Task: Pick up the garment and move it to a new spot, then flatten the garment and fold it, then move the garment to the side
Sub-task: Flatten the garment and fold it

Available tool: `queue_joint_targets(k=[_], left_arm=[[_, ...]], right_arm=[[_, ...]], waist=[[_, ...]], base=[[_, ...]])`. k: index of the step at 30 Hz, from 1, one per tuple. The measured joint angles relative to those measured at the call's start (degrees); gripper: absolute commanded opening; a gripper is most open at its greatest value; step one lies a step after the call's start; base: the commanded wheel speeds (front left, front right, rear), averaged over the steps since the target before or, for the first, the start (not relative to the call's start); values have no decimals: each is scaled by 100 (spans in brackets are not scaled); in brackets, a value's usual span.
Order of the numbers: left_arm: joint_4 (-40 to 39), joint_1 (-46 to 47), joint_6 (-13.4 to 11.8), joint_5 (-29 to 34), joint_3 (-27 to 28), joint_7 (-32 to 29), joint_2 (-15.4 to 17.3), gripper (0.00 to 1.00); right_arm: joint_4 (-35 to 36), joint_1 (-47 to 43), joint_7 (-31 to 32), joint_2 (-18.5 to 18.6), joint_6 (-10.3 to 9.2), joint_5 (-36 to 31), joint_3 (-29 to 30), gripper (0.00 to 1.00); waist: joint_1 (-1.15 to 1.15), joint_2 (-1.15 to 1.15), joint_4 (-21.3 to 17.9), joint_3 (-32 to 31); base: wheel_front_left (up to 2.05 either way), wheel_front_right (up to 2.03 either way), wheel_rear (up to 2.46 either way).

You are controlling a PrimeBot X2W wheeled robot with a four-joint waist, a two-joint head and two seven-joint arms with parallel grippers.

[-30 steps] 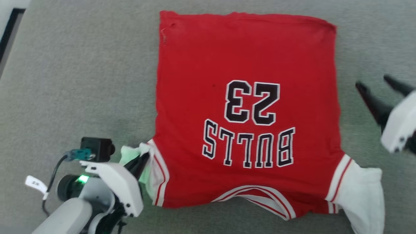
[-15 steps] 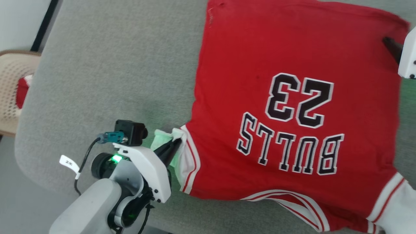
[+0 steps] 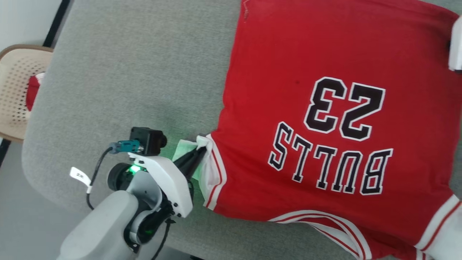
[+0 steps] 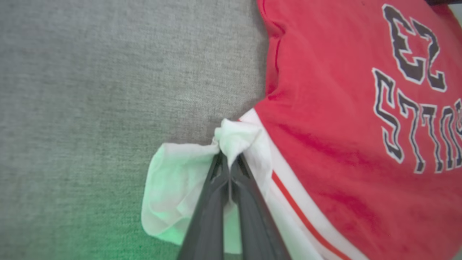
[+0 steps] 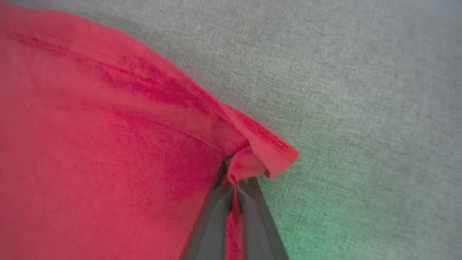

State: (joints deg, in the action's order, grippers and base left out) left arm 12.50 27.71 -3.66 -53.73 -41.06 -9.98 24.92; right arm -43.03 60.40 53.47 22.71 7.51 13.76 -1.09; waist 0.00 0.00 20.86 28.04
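Observation:
The garment (image 3: 325, 119), a red T-shirt printed "BULLS 23" upside down with white sleeves, lies flat on a grey padded surface (image 3: 144, 72). My left gripper (image 3: 199, 148) is shut on the bunched white left sleeve (image 4: 202, 180), close to the striped seam. At the far right corner of the hem, my right gripper (image 5: 234, 169) is shut on a pinch of red fabric (image 5: 260, 151); its white housing (image 3: 455, 43) sits at the head view's right edge. The other white sleeve (image 3: 447, 231) runs off the lower right.
A beige perforated basket (image 3: 18, 90) with something red in it stands off the surface's left end. The surface's rounded edge (image 3: 39, 173) drops to a grey floor at the lower left. Bare grey padding lies left of the shirt.
The right gripper came from open beside the shirt to the far hem corner and shut on it. The head camera swung left, shifting the whole picture. The left gripper keeps its hold on the sleeve.

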Motion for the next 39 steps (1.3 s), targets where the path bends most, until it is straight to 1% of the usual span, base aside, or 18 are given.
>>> queue_joint_targets(k=[2,6,13,16,22,25,29,32,35,36,37,38,39], left_arm=[[20,-1,-14,-10,52,24,56,0],[1,-4,-66,-7,140,41,265,0],[-148,-32,-297,-10,358,-59,692,0],[-216,-88,-397,-34,456,-96,853,0],[-392,-125,-527,-35,531,-220,1126,0],[-471,-144,-592,-52,539,-285,1170,0],[-560,-190,-628,-54,536,-343,1221,0],[-584,-191,-641,-68,533,-375,1239,0],[-582,-205,-641,-69,520,-386,1237,0],[-580,-208,-641,-70,510,-389,1225,0],[-578,-209,-639,-71,500,-389,1207,0],[-569,-218,-636,-81,494,-389,1199,0],[-563,-226,-636,-97,493,-389,1195,0]], right_arm=[[130,-59,-135,15,-1,131,-203,0],[644,-387,-315,113,0,597,-625,0],[1954,-1357,-292,445,0,1391,-1010,0],[2593,-1921,-198,534,-1,1675,-1015,0],[3832,-3303,114,492,-1,2061,-786,0],[4354,-4032,259,419,0,2114,-620,0],[4752,-4785,261,146,-1,2035,-397,0],[4738,-5104,90,-155,-2,1887,-271,0],[4513,-5181,-209,-375,-1,1729,-216,0],[4439,-5192,-334,-417,0,1667,-203,12],[4398,-5230,-489,-428,0,1584,-210,50],[4334,-5256,-610,-460,13,1553,-163,100],[4305,-5272,-671,-503,19,1552,-134,100]], waist=[[0,0,-106,-15],[0,0,-394,-71],[0,0,-1048,-200],[0,0,-1345,-265],[0,0,-1884,-407],[0,0,-2085,-473],[0,0,-2234,-538],[0,0,-2244,-555],[0,0,-2230,-577],[0,0,-2217,-588],[0,0,-2199,-599],[0,0,-2185,-612],[0,0,-2174,-629]], base=[[0,0,0],[0,0,0],[0,0,0],[0,0,0],[0,0,0],[0,0,0],[0,0,0],[0,0,0],[0,0,0],[0,0,0],[0,0,0],[0,0,0],[0,0,0]])
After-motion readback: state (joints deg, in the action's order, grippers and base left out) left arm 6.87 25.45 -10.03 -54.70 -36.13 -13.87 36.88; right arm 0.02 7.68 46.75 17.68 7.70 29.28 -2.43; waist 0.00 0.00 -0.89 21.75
